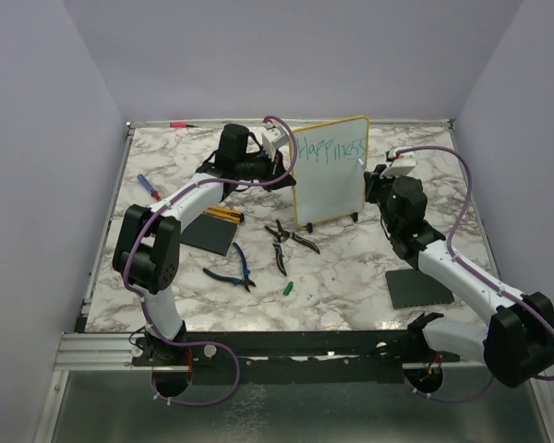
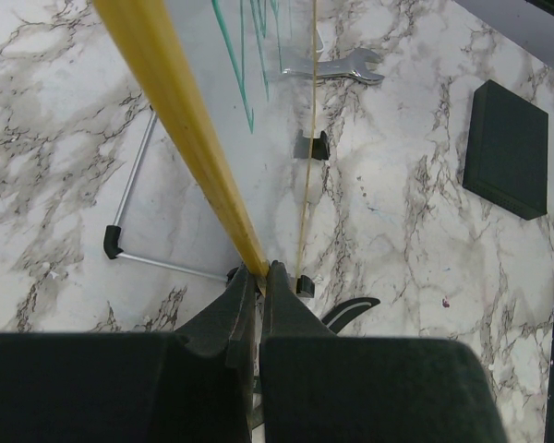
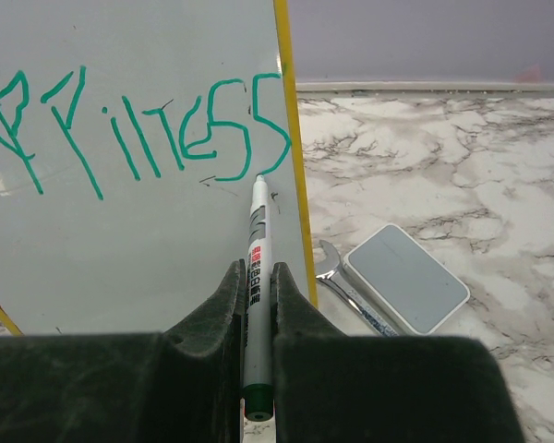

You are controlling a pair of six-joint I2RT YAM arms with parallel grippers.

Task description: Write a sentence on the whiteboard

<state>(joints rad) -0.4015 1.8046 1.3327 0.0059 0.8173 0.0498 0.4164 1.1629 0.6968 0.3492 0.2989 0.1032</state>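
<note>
I'm pinching the whiteboard by its yellow rim w/ the left gripper bc it's looking light n tippy, right gripper clamping the marker.

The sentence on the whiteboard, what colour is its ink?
Teal green writing on the whiteboard; the right wrist view shows it best.

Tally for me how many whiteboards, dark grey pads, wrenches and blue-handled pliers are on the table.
whiteboard: 1
dark grey pads: 2
wrench: 1
blue-handled pliers: 1
Total: 5
</note>
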